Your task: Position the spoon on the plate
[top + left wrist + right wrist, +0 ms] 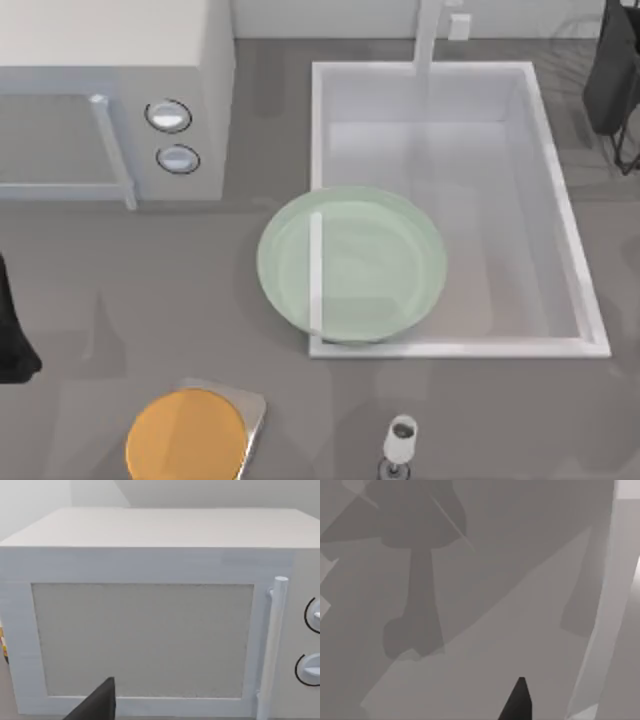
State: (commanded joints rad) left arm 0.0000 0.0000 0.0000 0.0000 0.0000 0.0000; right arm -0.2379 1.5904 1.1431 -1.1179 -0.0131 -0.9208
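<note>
While both arms sit parked at the table's far edges, you have one plate [352, 265] lying across the sink's [560, 200] front-left corner.

You cannot tell how far the left gripper [100, 705], facing the microwave [150, 630], or the right gripper [520, 702] is open; you see nothing held. Expect the spoon to be light, stiff and slippery: take it mid-handle. The plate looks glassy, so set down softly. Count one plate, one sink, one microwave, one orange disc [186, 436], one stemmed glass [400, 442].
</note>
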